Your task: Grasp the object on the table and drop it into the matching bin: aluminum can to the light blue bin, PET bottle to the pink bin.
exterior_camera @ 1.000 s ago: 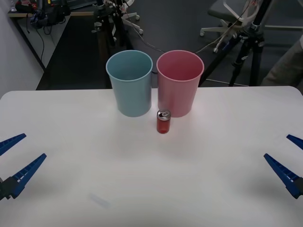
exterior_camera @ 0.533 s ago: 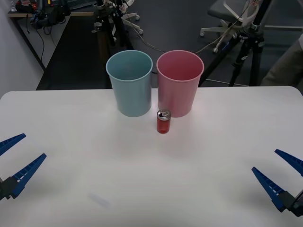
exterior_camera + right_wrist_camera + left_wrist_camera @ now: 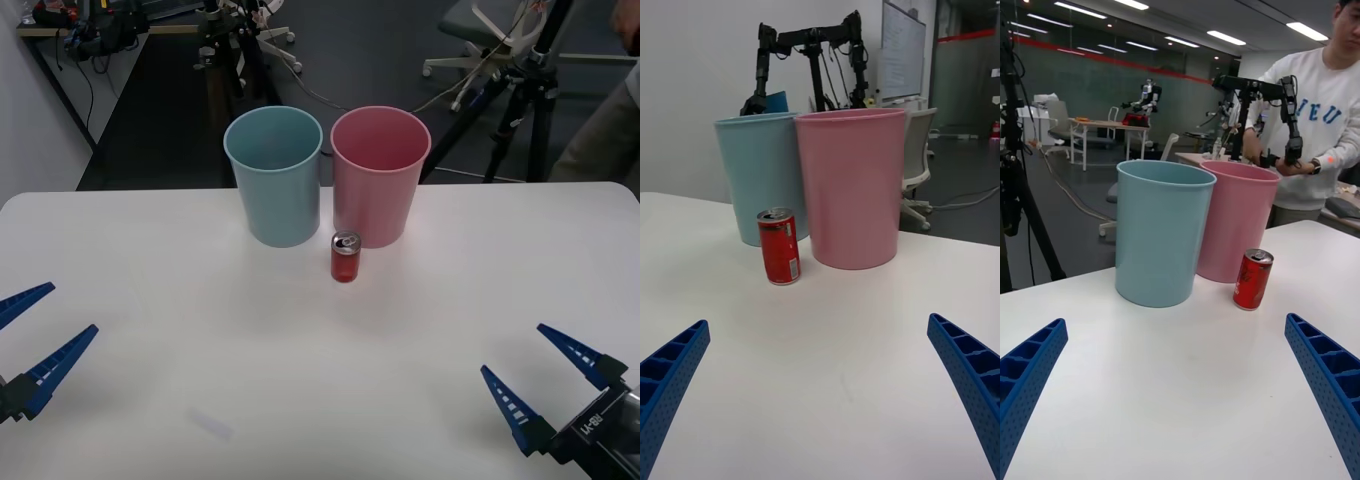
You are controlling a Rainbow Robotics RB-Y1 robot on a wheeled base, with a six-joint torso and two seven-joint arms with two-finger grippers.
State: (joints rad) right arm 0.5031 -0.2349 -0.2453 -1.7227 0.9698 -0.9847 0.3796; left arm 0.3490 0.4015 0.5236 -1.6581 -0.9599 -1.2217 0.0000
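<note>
Your right gripper (image 3: 545, 380) sits low over the table (image 3: 150, 250) near its right front corner, fingers spread wide, holding nothing. Bare white tabletop lies between it and the aluminum can (image 3: 346, 257), which stands upright well ahead and to its left, just in front of the pink bin (image 3: 380, 175). The light blue bin (image 3: 274, 175) stands beside that. Your left gripper (image 3: 35, 335) hangs at the left edge, also wide and empty.
</note>
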